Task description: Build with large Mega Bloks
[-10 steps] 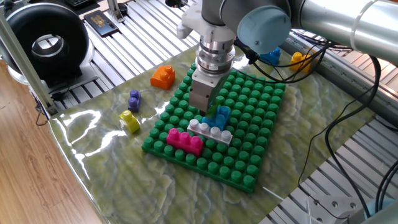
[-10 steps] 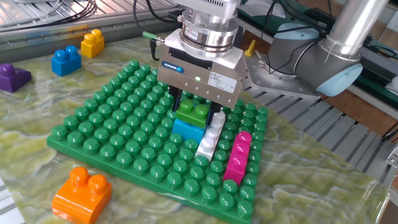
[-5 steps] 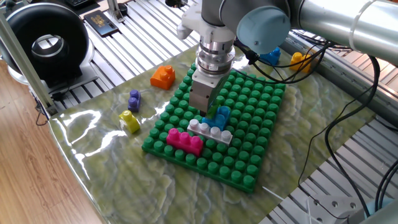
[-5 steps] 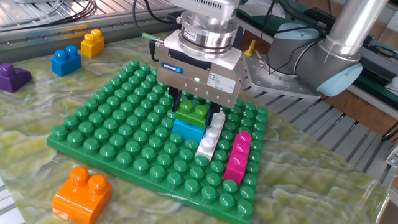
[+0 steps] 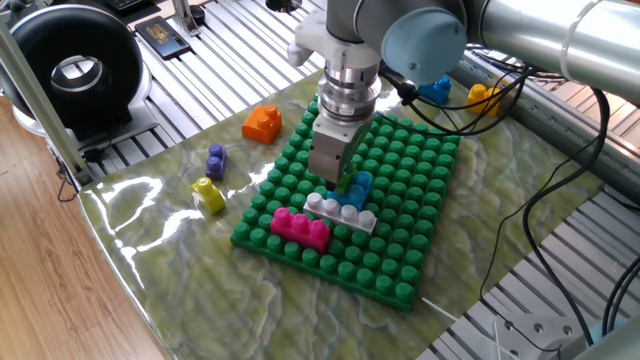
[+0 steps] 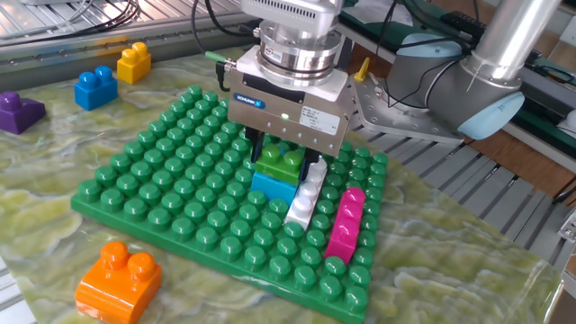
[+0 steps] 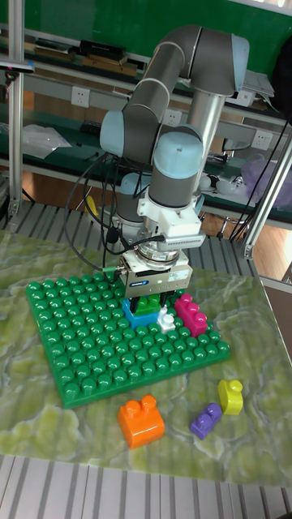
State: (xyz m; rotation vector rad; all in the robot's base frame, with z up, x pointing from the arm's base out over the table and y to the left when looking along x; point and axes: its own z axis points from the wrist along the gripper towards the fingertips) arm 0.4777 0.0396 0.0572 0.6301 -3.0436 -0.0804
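My gripper (image 6: 283, 165) stands upright over the green baseplate (image 6: 171, 216), shut on a small green brick (image 6: 277, 160) that sits on top of a light blue brick (image 6: 272, 190). Beside that stack a white-grey brick (image 6: 306, 200) and a magenta brick (image 6: 345, 225) lie pressed onto the plate. In the tall fixed view the gripper (image 7: 148, 305) holds the same green brick (image 7: 148, 307), with the magenta brick (image 7: 191, 315) to its right. From the other side the gripper (image 5: 343, 182) hides most of the green brick.
Loose bricks lie on the mat: orange (image 6: 117, 281), purple (image 6: 18, 110), blue (image 6: 94, 88) and yellow (image 6: 133, 61). Another purple brick (image 7: 206, 420) and yellow brick (image 7: 230, 396) lie near the front. Cables (image 5: 560, 180) hang to the right of the plate. A black round device (image 5: 70, 70) stands at the far left.
The gripper has shifted very slightly upward with the green brick still between its fingers, and the baseplate has nudged a little with it.
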